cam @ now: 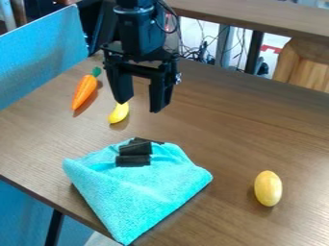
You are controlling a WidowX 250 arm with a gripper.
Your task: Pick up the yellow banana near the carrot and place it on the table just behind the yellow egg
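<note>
One gripper (142, 106) is hanging, jaws wide apart and empty, above one cloth (143, 194) bearing several black blocks (133, 161).

A brown wood-grain table (212, 134) runs across the view, with soft light on its right side. A blue panel (42, 55) stands along its left edge. Behind lies another brown tabletop (250, 20), with a black post (255, 48) and tangled cables (198, 53) below it, against a pale floor (275, 42). Light wood (307, 65) shows at right, a black leg (55, 228) at lower left.
</note>
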